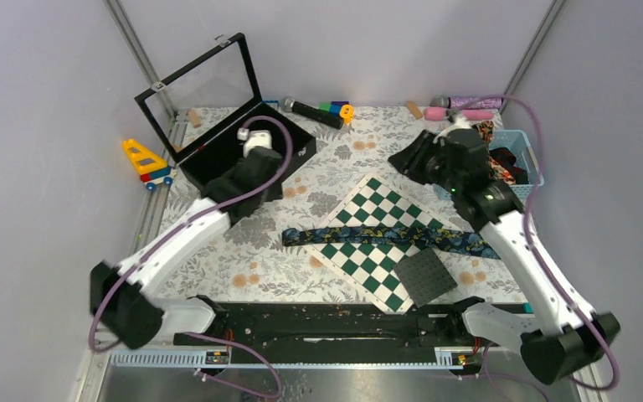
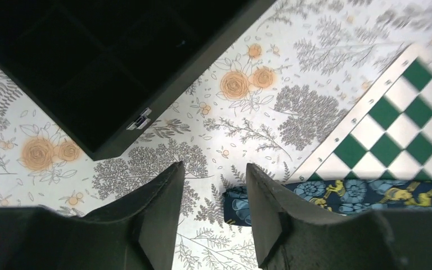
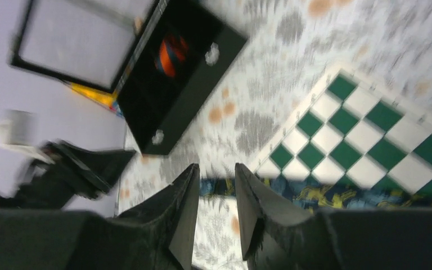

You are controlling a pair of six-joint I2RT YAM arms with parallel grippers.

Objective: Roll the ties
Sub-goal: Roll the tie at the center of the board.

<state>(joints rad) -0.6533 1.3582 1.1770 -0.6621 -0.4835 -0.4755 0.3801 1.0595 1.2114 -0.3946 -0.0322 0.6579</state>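
A dark navy tie [image 1: 385, 239] with a blue and yellow floral print lies flat, left to right, across the green-and-white chequered board [image 1: 385, 201]. My left gripper [image 1: 259, 186] hangs open and empty above the cloth between the black box [image 1: 301, 144] and the tie's left end. In the left wrist view that end [image 2: 236, 205] shows between the open fingers [image 2: 215, 166]. My right gripper [image 1: 403, 159] is open and empty, up behind the board. Its wrist view [image 3: 216, 166] shows the tie [image 3: 337, 194] below and a rolled red-orange striped tie [image 3: 169, 53] in the box.
The box's glass lid [image 1: 201, 84] stands open at the back left. A blue basket [image 1: 529, 142] holding more fabric is at the right. A black square pad [image 1: 425, 275] lies on the board's near corner. A toy [image 1: 146, 162], a black microphone [image 1: 314, 111] and pink items [image 1: 469, 109] line the edges.
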